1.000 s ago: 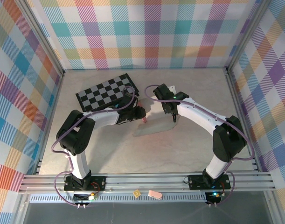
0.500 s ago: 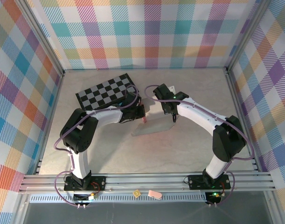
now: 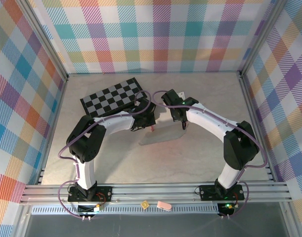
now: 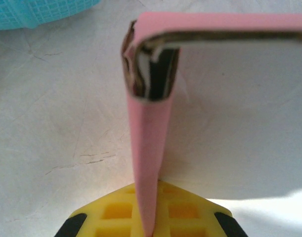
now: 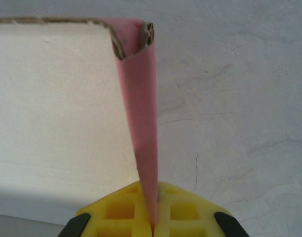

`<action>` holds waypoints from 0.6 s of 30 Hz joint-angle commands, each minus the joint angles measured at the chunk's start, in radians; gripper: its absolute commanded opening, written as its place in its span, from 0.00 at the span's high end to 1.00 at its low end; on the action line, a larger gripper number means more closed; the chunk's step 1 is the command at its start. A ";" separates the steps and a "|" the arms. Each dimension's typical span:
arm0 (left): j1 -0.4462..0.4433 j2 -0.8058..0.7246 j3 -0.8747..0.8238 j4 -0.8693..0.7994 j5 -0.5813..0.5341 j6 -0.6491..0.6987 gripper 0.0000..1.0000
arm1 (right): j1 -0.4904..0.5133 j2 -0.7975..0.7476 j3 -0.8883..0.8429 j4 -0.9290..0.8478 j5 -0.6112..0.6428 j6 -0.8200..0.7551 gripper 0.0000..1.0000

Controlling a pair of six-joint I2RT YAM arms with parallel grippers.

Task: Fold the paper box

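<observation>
1. The left arm point(image 3: 116, 122) bends its elbow out to the left and runs its forearm rightward; the left gripper point(image 3: 150, 120) is clenched on a pink side wall of the paper box point(image 3: 163, 134)
2. The right arm point(image 3: 210, 121) arcs inward to the left; the right gripper point(image 3: 182, 122) is clamped on the opposite pink wall
3. From the left wrist, yellow pads point(image 4: 116, 212) pinch the thin wall edge-on; ahead of them it ends in a folded corner of doubled layers, with a panel turning off to the right
4. From the right wrist, the greyish inner face spreads left of the gripped wall
5. The box rests on the table point(image 3: 190, 158) between both grippers; the checkered board point(image 3: 113, 96) lies beyond the left gripper
</observation>
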 commanded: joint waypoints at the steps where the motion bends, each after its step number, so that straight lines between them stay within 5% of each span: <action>1: -0.005 0.027 0.013 -0.098 -0.061 0.006 1.00 | -0.008 0.003 0.037 -0.027 0.011 0.014 1.00; 4: -0.006 0.011 0.021 -0.100 -0.051 0.007 0.96 | -0.008 0.006 0.040 -0.029 0.009 0.014 1.00; 6: -0.008 -0.039 0.007 -0.072 -0.037 0.007 0.76 | -0.009 0.010 0.045 -0.036 0.006 0.017 1.00; 9: -0.008 -0.123 -0.001 -0.058 -0.018 0.007 0.61 | -0.009 0.010 0.048 -0.041 0.006 0.021 1.00; 18: 0.009 -0.243 0.030 -0.186 0.061 0.015 0.47 | -0.021 0.031 0.061 -0.060 0.004 0.039 1.00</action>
